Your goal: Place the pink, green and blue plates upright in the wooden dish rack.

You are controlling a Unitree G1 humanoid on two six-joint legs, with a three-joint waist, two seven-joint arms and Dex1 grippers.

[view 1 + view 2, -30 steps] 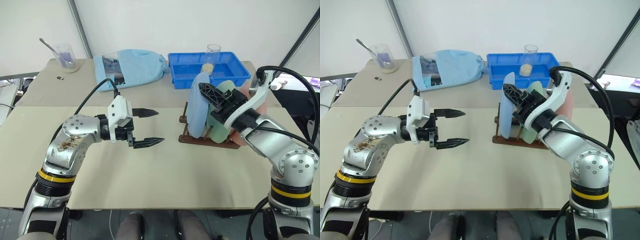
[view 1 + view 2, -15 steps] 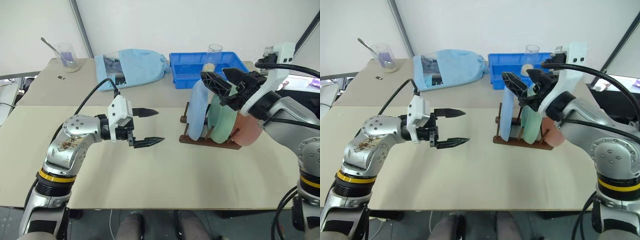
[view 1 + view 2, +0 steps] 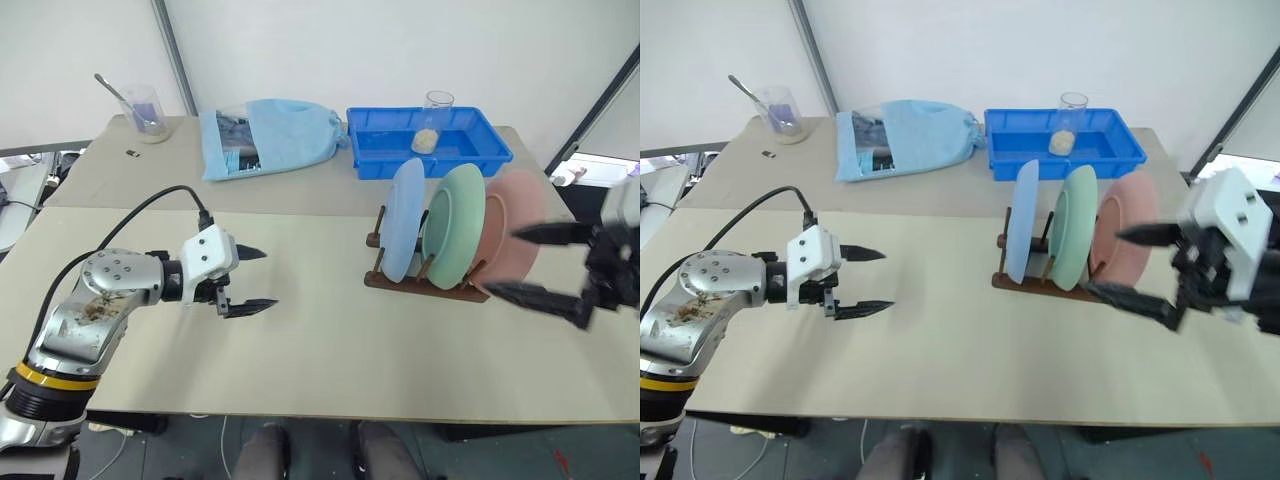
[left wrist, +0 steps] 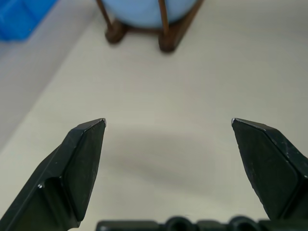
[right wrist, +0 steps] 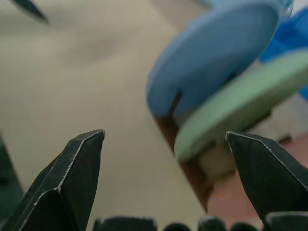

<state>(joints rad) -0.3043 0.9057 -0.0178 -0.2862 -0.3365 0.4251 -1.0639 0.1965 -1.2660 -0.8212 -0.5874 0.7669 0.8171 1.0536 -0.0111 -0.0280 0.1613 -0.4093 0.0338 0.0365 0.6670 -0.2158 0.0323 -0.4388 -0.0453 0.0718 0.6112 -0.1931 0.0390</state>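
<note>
Beige counter (image 3: pixel 330 350), right side: blue plate (image 3: pixel 404 233), green plate (image 3: pixel 453 226) and pink plate (image 3: pixel 510 232) stand upright in wooden dish rack (image 3: pixel 425 283). Your left gripper (image 3: pixel 247 279) and right gripper (image 3: pixel 534 262) show released fingers, empty. Placement looks finished; you need only back clear.

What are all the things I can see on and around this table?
blue plate: one, light blue, upright in the rack, nearest the left arm's side
green plate: one, pale mint, upright in the middle of the rack
pink plate: one, salmon pink, upright at the rack's right end
wooden dish rack: one, dark brown, on the front table
blue tray: one, blue plastic, on the back table behind the rack
clear cup: one, some pale contents, in the tray
cloth bag: one, light blue, left of the tray
beaker: one, clear, spoon inside, back left corner
left end effector: black fingers, open, holding nothing, over the table
right end effector: black fingers, open, holding nothing, beside the pink plate
</note>
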